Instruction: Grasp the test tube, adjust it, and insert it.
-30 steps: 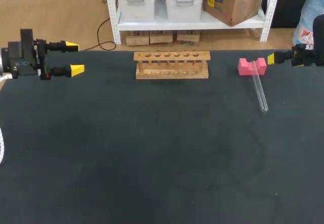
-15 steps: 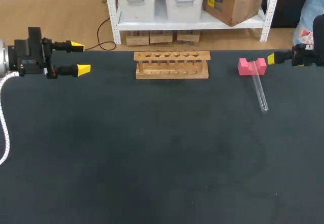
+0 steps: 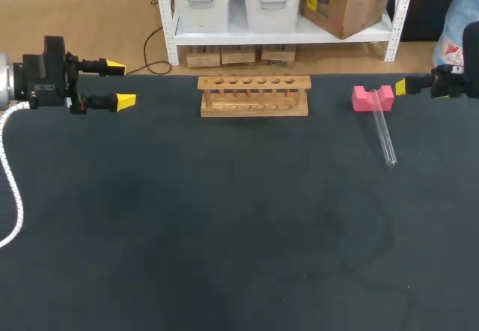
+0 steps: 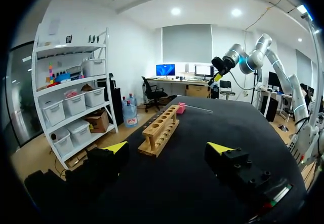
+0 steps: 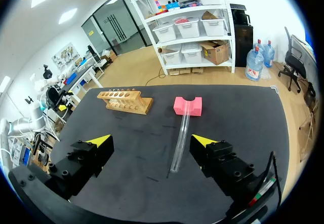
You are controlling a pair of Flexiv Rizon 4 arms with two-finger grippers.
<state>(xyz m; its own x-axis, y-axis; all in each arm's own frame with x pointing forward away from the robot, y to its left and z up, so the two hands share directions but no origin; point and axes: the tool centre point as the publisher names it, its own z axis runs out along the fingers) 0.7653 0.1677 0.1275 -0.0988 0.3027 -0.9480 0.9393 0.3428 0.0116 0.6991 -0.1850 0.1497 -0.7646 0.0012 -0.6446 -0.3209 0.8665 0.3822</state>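
Two grippers, both empty at the moment. My left gripper (image 3: 120,84) sits at the upper left of the head view, over the far left part of the table (image 3: 224,219). Its fingers are spread wide and point toward the rack (image 3: 254,96). From the left wrist, the left gripper (image 4: 167,147) is just as wide open with nothing between the tips. The rack (image 4: 161,130) stands ahead of it, well apart, with a row of round holes along the top.

My right gripper (image 3: 404,86) is at the right edge of the head view, up near the far edge of the table. Only one yellow tip shows there, just to the right of the pink block (image 3: 372,97). The right wrist view settles it: the right gripper (image 5: 151,142) has its fingers far apart and isn't holding anything.

The tube (image 3: 384,135) is clear glass. It lies with one end propped in the block's notch and the other end down on the table, running toward the lower right in the head view. From the right wrist, the tube (image 5: 180,138) lies ahead of my open fingers and nothing touches it. The block (image 5: 188,105) is at its far end, and the rack (image 5: 124,101) is off to the side beyond that. The rack and the tube are well apart.
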